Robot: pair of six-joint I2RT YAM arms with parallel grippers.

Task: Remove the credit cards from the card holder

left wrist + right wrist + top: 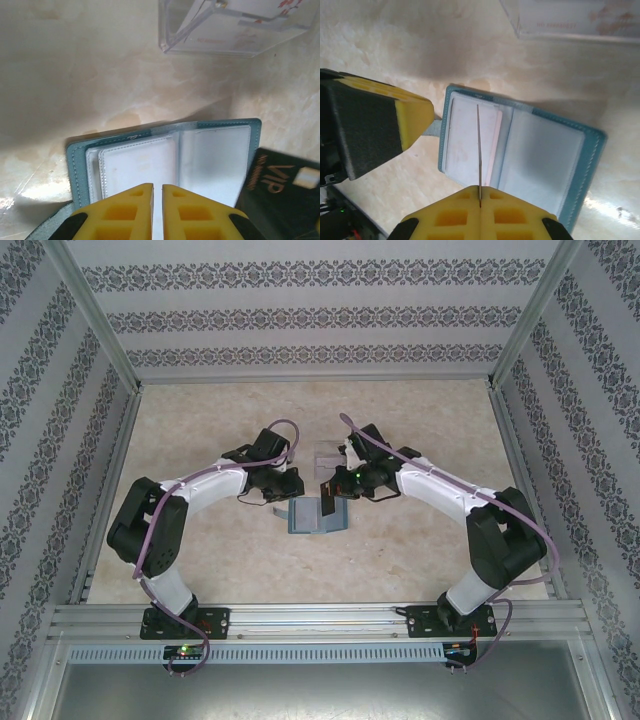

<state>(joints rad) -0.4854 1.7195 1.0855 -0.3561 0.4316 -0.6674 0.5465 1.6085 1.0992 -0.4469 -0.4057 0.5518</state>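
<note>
Teal-blue soft book-fold card holder (pixel 545 160) is lying open and flat at mid-table, between the two arms and just near of the clear rigid plastic tray (pixel 235 30). Right gripper (pixel 480 190) is clamping the dark blackish thin plastic card (pixel 280 190) on edge, jaws shut on it, and holding it over the holder's right page. Left gripper (pixel 157 187) is sitting at the holder's left side with its jaws down to a thin slit. It is holding nothing. The pale grey-pink flat card (pixel 495 140) is sitting in an inner sleeve by the spine, one long edge peeking out.

Handling guess: the cards are looking light, stiff and slick, so the best grip is likely on an exposed edge, pulled along the sleeve. The holder is looking limp and light and is likely to drag along unless pinned at the tab or cover.

Hard to make out: how deep the pink card is sitting, whether other sleeves are holding more cards, and the printing inside the tray. The dark card is running off the edge of the left wrist view.
</note>
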